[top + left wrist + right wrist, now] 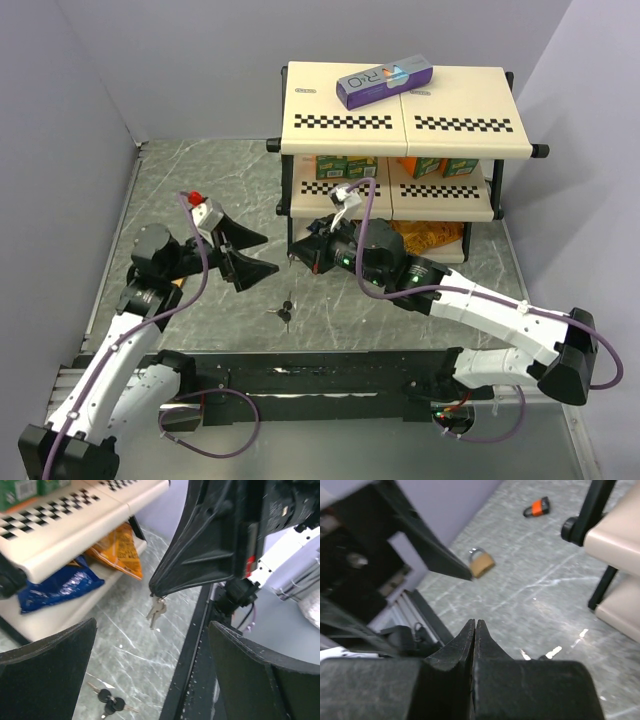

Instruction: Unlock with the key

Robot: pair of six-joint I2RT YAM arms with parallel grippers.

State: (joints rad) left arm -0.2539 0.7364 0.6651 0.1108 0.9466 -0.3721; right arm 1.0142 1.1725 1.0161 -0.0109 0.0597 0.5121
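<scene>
The left gripper [268,254] hovers well above the counter [330,325] with its fingers wide apart and nothing between them. It faces the right gripper across a small gap.

Two padlocks lie loose on the counter in the right wrist view. A brass padlock [481,562] sits just beyond the tip of one left finger, and an orange padlock [537,507] lies farther off. Neither is gripped and neither has a key in it.

A small bunch of black-headed keys [285,312] also lies flat on the counter, near the front rail and below the gap between the two grippers. Nothing touches it.

The right gripper [296,257] has its fingers pressed together. In the left wrist view a pair of silver keys [156,612] dangles from the pinched tip, clear of the counter. How they are caught there is too small to tell.

Behind stands the shelf rack [450,95], which plays no part here.

The task looks to be at an early stage. One set of keys is lifted, but no lock is held or steadied, no key is lined up with a keyhole, and nothing is opened. A padlock has to be secured, probably by the empty left gripper, and then a key inserted and turned. Which keys fit which padlock cannot be told.
</scene>
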